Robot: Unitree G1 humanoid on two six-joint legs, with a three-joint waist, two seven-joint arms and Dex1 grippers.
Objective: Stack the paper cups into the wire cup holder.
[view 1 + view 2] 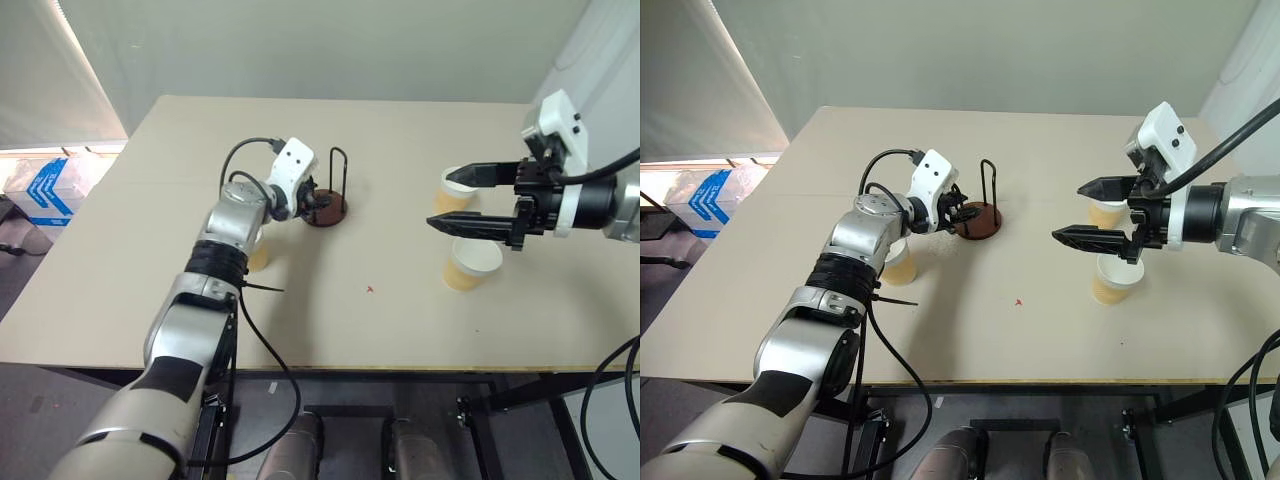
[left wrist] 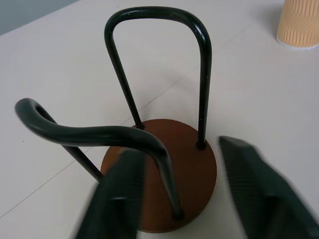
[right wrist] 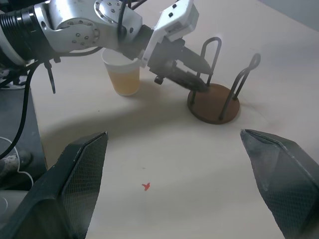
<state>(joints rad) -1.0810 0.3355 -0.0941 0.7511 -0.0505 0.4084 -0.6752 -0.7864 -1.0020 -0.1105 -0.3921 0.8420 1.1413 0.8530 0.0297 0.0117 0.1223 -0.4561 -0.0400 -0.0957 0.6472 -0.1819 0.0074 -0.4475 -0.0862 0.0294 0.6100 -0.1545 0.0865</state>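
The wire cup holder (image 1: 327,207) stands empty, far-centre on the table (image 1: 400,320). The left gripper (image 2: 194,191) straddles one wire loop, fingers apart. Right gripper (image 1: 462,200) hovers wide open above two paper cups (image 1: 472,264).

Pale yellow-tan tapered paper cups: three, one (image 1: 902,262) beside the left arm, two (image 1: 459,189) (image 1: 472,264) on the right.
Reddish-brown disc-based black wire cup holder (image 1: 327,211): one.
Black wire loops on holder: two.
Small red mark (image 1: 370,289) on table: one.
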